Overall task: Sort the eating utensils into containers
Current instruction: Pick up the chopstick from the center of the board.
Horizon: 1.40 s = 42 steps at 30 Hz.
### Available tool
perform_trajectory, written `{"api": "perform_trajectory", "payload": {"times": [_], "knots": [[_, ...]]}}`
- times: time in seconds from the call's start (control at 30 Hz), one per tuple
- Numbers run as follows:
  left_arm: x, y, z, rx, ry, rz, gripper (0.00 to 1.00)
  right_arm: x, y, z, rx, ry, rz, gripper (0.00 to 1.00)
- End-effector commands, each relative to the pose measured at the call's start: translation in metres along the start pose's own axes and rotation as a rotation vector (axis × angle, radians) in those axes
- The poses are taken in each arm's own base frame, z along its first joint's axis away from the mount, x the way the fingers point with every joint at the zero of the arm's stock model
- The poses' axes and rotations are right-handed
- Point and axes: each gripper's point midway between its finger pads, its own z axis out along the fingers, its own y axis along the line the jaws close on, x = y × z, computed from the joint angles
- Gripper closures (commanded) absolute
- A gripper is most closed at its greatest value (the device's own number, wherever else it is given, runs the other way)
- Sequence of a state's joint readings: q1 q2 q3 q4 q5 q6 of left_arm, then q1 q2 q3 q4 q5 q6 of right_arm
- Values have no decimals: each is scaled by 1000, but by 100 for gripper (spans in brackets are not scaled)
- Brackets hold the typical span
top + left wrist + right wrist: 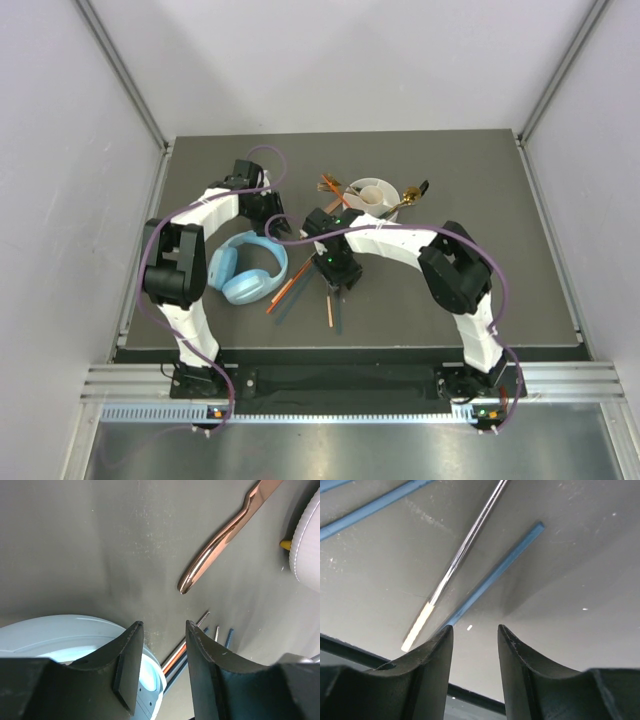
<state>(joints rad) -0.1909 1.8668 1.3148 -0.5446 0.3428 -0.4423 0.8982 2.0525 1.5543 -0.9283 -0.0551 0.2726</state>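
The white round holder (372, 197) stands at the table's middle back, with bronze forks (330, 185), a gold spoon (405, 197) and a black spoon (421, 187) in or against it. Orange and teal chopsticks (288, 283) lie beside the headphones, and two more chopsticks (331, 311) lie nearer the front. My left gripper (275, 222) is open and empty just above the table; its view shows chopstick ends (176, 660) between the fingers, a bronze handle (220, 537) and the holder (307, 540). My right gripper (334, 285) (475, 628) is open and empty over a teal chopstick (495, 572) and a silver-tipped chopstick (465, 542).
Light blue headphones (248, 267) lie left of the chopsticks, close under the left gripper (60, 635). The table's dark front edge (350, 647) shows just below the right fingers. White walls enclose the table on three sides.
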Motion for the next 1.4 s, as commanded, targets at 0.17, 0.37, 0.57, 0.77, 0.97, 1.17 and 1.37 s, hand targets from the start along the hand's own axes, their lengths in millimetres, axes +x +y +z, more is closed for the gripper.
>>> {"api": "perform_trajectory", "payload": {"times": [0.17, 0.37, 0.57, 0.77, 0.97, 1.17, 1.37], "knots": [[-12, -9, -7, 41, -51, 17, 56, -7, 10, -3, -33, -12, -12, 58], [-12, -9, -8, 41, -54, 17, 56, -7, 16, -3, -34, -6, -19, 58], [-13, -5, -11, 17, -75, 8, 56, 4, 15, 9, 38, 60, -31, 58], [-18, 2, -16, -26, -118, -5, 56, 13, 28, 21, 65, 66, -16, 61], [-19, 1, -18, -22, -124, -4, 57, 28, 13, 33, 138, 82, 21, 95], [-21, 0, -19, -17, -129, -4, 58, 40, 1, 35, 145, 93, -1, 100], [-23, -1, -20, -18, -134, -6, 58, 21, -13, 6, 163, -32, -11, 100]]}}
